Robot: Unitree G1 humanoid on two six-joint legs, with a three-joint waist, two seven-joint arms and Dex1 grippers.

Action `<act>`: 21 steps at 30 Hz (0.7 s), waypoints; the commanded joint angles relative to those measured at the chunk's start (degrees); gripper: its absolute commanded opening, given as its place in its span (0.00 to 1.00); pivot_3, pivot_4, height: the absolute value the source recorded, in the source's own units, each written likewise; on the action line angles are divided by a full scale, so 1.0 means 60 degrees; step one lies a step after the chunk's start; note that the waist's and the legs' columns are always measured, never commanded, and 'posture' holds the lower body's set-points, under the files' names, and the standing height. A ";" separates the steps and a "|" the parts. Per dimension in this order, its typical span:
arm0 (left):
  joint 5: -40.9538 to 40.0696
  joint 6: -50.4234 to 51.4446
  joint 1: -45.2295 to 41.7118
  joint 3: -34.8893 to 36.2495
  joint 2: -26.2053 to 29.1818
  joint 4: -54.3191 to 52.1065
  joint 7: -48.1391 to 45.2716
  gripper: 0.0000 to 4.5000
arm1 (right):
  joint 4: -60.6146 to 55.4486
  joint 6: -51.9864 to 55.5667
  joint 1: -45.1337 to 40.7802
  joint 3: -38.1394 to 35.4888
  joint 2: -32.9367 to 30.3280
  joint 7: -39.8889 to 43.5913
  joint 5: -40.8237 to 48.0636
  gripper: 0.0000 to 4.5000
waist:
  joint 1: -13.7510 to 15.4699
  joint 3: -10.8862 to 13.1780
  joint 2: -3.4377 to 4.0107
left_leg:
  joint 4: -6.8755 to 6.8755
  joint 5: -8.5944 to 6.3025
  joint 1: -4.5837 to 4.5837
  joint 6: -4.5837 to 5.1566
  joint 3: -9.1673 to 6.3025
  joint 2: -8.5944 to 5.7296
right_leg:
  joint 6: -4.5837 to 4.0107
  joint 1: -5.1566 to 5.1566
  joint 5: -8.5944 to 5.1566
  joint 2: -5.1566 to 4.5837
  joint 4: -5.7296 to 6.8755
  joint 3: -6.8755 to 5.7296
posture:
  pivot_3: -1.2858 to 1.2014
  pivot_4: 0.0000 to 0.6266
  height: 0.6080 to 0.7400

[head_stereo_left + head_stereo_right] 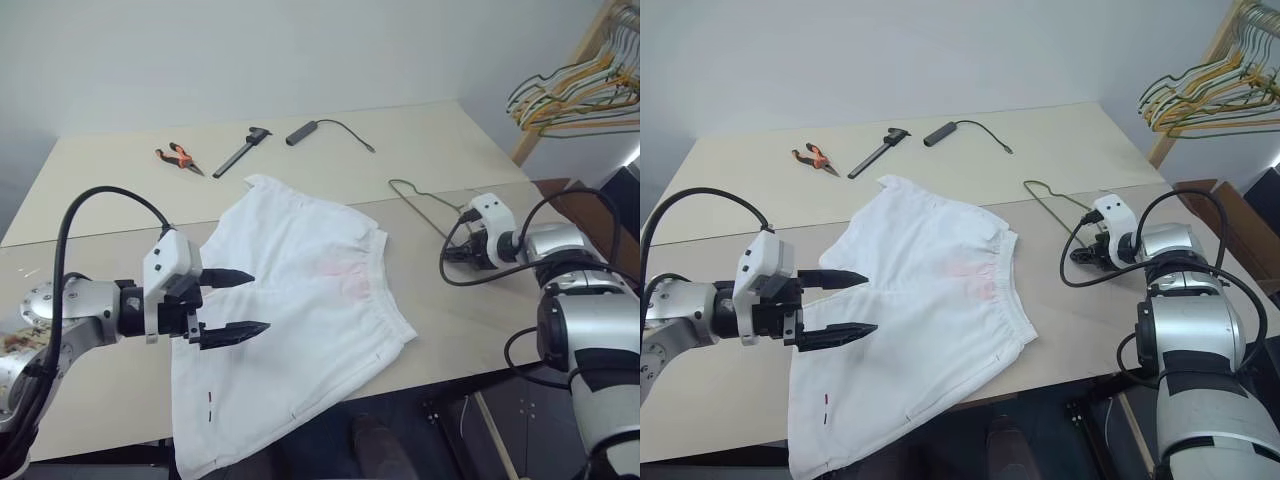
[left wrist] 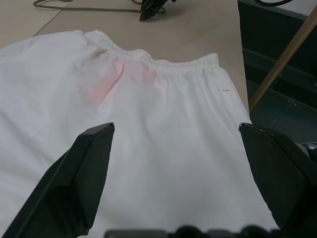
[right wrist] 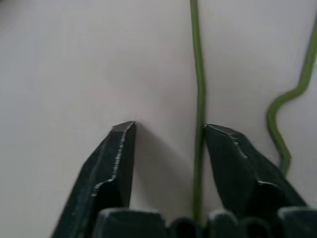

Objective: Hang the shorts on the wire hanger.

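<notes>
left end effector (image 1: 232, 303) apart over shorts (image 1: 300, 300) | right end effector (image 3: 168, 134) partly apart, straddling wire hanger (image 3: 198, 99)

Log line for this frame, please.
right gripper: straddling wire hanger, gap remains | left gripper: open above shorts | shorts flat on table

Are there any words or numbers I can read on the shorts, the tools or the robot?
None: no words, numbers or brand names can be read.
The shorts bear a pink patch and a tiny red mark, not letters.
The pliers and the wire hanger carry no print that can be made out.
</notes>
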 commanded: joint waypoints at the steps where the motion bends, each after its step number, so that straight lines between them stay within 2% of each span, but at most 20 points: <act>1: -0.0071 -0.0194 -0.0161 0.0126 -0.0002 -0.0282 0.0098 0.97 | 0.0041 0.0003 0.0204 0.0159 -0.0084 -0.0133 -0.0252 0.26 | -0.0003 -0.0013 -0.0012 | 0.0000 0.0000 0.0001 0.0000 0.0000 0.0000 | 0.0000 0.0000 0.0000 0.0000 0.0000 0.0000 | 0.51 0.12 1.00; 4: -0.0058 -0.0270 -0.0216 0.0060 -0.0153 -0.0327 0.0273 0.97 | 0.0031 -0.0058 0.0261 0.0180 -0.0069 -0.0321 -0.0305 0.01 | -0.0014 -0.0057 -0.0039 | 0.0000 0.0001 0.0002 -0.0002 -0.0001 0.0001 | -0.0001 0.0001 0.0001 0.0001 0.0001 -0.0002 | 0.50 0.10 1.00; 10: 0.0216 -0.0505 -0.0457 -0.0295 -0.0678 -0.0138 0.0794 0.97 | -0.0197 -0.0159 0.0105 -0.0386 -0.0073 -0.0476 0.0289 0.01 | -0.0016 -0.0177 -0.0043 | 0.0009 0.0005 -0.0004 -0.0008 -0.0005 -0.0003 | 0.0001 0.0004 0.0003 -0.0005 0.0000 -0.0007 | 0.49 0.07 1.00; 15: -0.0290 -0.0075 -0.1197 -0.0330 -0.1934 0.0315 0.2050 0.97 | -0.0943 0.0257 -0.0070 -0.1475 -0.0103 -0.0601 0.1394 0.01 | -0.0129 -0.0287 -0.0005 | 0.0027 0.0017 -0.0015 -0.0016 -0.0010 -0.0001 | 0.0003 0.0004 0.0028 -0.0004 -0.0001 -0.0006 | 0.47 0.02 1.00; 18: -0.0745 0.0253 -0.1568 -0.0279 -0.2804 0.0586 0.2898 0.97 | -0.2590 0.1190 0.0436 -0.1932 -0.0010 -0.0504 0.2104 0.01 | -0.0307 -0.0431 0.0029 | 0.0035 0.0018 -0.0020 -0.0016 -0.0012 -0.0003 | 0.0010 0.0004 0.0033 -0.0007 0.0001 -0.0005 | 0.46 0.00 1.00; 21: -0.1431 0.0650 -0.1977 -0.0165 -0.3792 0.0943 0.3931 0.97 | -0.5840 0.2175 0.1823 -0.2250 0.0241 -0.0687 0.2844 0.01 | -0.0335 -0.0567 0.0029 | 0.0042 0.0017 -0.0023 -0.0014 -0.0032 -0.0002 | 0.0015 0.0016 0.0036 -0.0005 -0.0001 -0.0014 | 0.46 0.00 1.00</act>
